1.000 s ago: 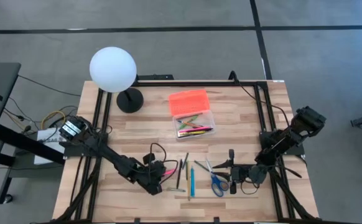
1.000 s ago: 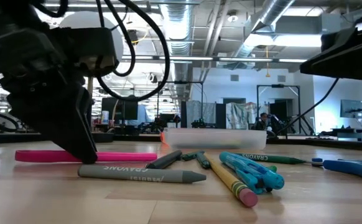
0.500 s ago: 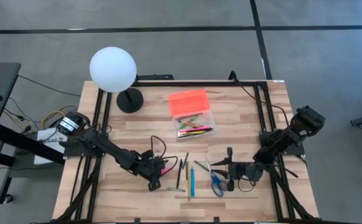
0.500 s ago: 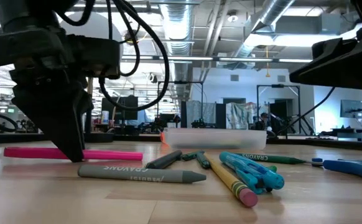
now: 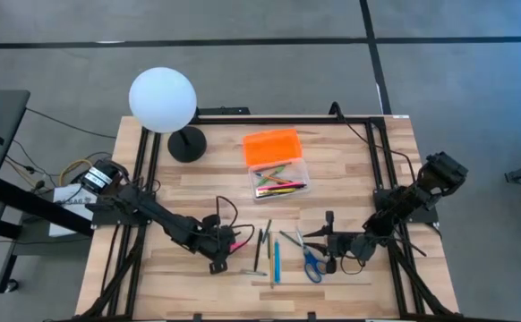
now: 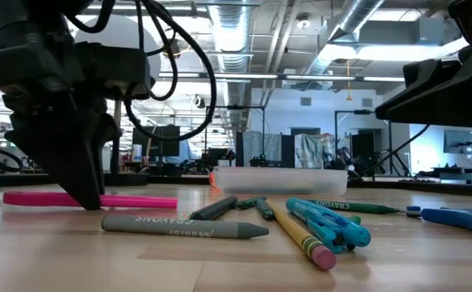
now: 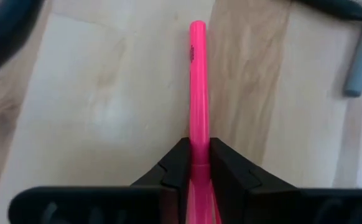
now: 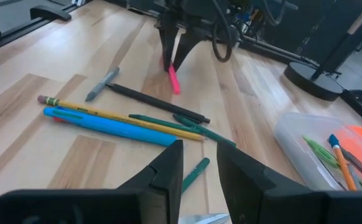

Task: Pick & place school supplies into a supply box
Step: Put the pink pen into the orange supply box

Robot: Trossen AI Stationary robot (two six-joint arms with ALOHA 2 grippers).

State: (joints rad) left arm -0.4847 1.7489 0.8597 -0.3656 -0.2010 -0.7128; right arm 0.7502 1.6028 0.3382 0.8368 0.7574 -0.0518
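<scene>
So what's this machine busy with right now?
It's tidying school supplies into a clear supply box. The left hand has its fingers pinched on a pink marker that lies on the table. The right hand waits, fingers apart, above the scissors and the loose pens.

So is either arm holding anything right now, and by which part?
The left gripper has its jaws closed on the pink marker near its middle, still lying on the table. The right gripper holds nothing.

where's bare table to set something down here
Bare wood lies between the lamp base and the supply box, and right of the box. It is crowded around the pens and scissors, between the left gripper and right gripper.
</scene>
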